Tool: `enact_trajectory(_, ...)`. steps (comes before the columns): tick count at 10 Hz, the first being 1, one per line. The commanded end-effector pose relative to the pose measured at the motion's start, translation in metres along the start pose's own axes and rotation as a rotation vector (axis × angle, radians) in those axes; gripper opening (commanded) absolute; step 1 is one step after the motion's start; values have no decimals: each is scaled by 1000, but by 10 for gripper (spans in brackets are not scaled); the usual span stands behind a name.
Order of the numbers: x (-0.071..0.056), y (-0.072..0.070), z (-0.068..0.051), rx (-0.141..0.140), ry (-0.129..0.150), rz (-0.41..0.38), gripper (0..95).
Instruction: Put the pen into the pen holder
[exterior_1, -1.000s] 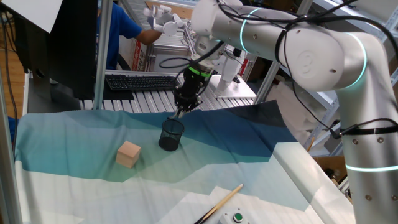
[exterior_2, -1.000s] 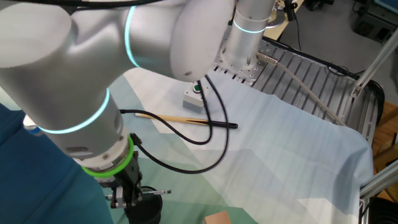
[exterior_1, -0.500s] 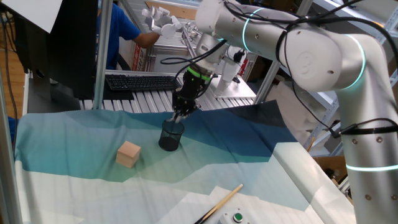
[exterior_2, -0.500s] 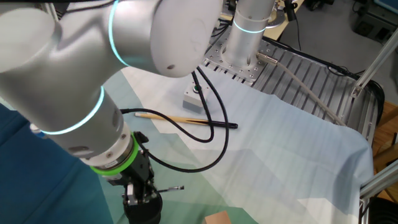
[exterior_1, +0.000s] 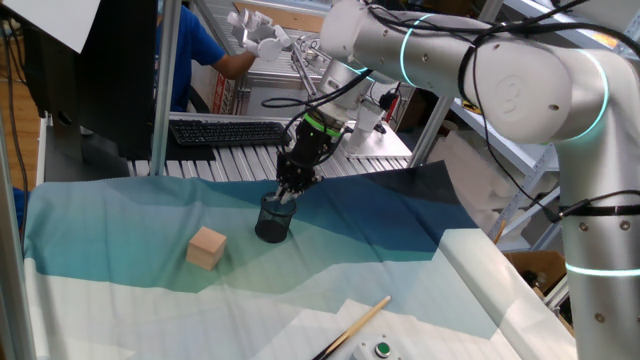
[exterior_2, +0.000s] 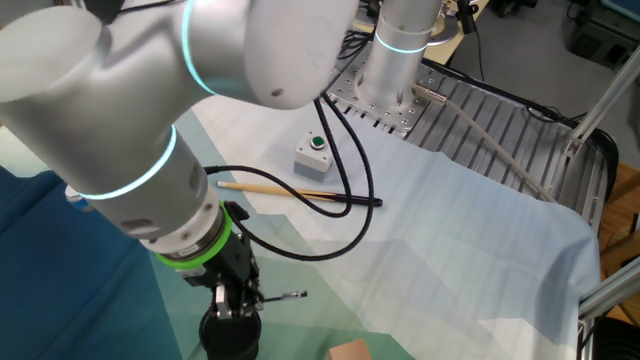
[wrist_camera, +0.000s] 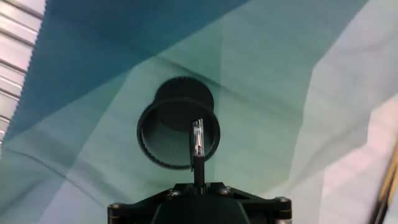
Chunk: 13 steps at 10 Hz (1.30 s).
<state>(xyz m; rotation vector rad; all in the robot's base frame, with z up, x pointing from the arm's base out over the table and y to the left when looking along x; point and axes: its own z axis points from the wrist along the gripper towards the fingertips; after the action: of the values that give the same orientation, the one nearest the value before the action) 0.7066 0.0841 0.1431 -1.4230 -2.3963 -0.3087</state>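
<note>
Hand view shows the fingers clamped on the thin dark silvery pen (wrist_camera: 198, 144), still held roughly level over the black wire-mesh cylindrical pen holder (wrist_camera: 177, 132), nearly ready to drop.

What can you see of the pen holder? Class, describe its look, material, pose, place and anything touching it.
The pen holder is a small black cylindrical cup of fine wire mesh with a solid rim. It stands upright, open end up, on the blue-green cloth, apart from the tan block. The gripper hangs right over its mouth, holding the thin dark pen, whose free end sticks out sideways. Whether the pen touches the rim cannot be told.
</note>
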Motion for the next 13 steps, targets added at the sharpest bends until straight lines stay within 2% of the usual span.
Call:
enact_trajectory(1,8,1,0,8,46,16,0)
enact_trajectory(5,9,0,3,4,94,24,0)
enact_trajectory(6,10,-2,4,-1,120,28,0)
enact_trajectory(8,13,-6,10,-12,151,31,0)
enact_trajectory(11,14,-9,13,-14,165,36,0)
enact_trajectory(13,14,-9,13,-23,200,37,0)
